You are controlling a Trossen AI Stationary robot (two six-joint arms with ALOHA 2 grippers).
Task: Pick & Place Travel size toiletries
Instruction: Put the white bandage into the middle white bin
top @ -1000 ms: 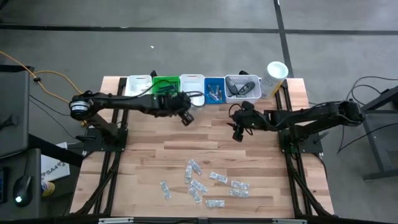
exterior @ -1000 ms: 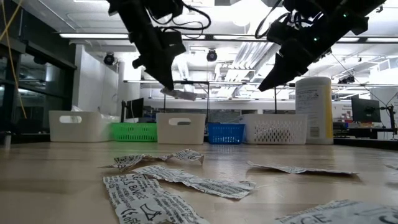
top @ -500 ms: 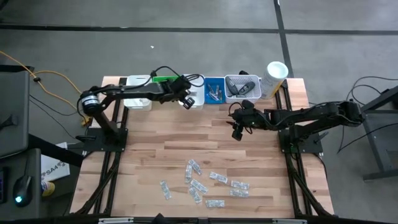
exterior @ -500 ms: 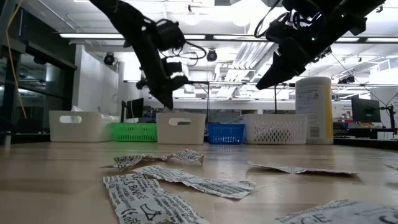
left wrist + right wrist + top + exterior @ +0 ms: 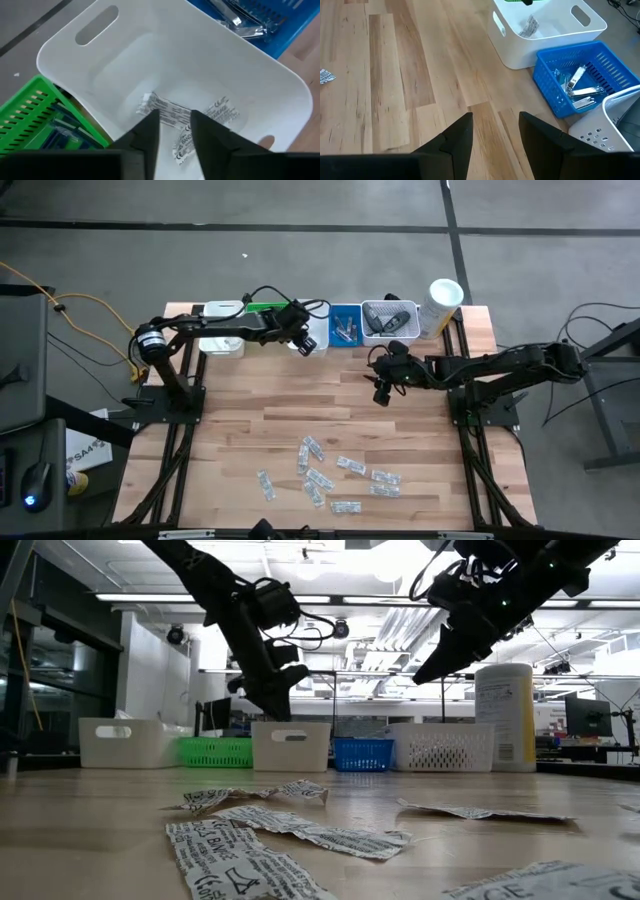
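Several clear/white printed sachets [image 5: 330, 475] lie flat on the wooden table near its front edge; they fill the foreground of the low view [image 5: 290, 830]. My left gripper [image 5: 175, 127] hangs open over the middle white bin [image 5: 318, 330] in the far row. Sachets [image 5: 167, 107] lie on that bin's floor below its fingers. My right gripper [image 5: 382, 392] hovers open over bare table right of centre, short of the bins, with nothing between its fingers [image 5: 495, 132]. In the low view both grippers [image 5: 275, 708] [image 5: 425, 675] are well above the tabletop.
Along the far edge stand a white bin [image 5: 222, 320], a green bin [image 5: 262, 308], the middle white bin, a blue bin [image 5: 346, 325] holding silvery items, a perforated white bin [image 5: 390, 320] and a tall white canister [image 5: 442, 300]. Bare wood lies between the bins and the sachets.
My left gripper has swung from over the table toward the far edge and down, and now stands over the middle white bin. The sachet that stuck out from its fingertips a second ago no longer shows there.
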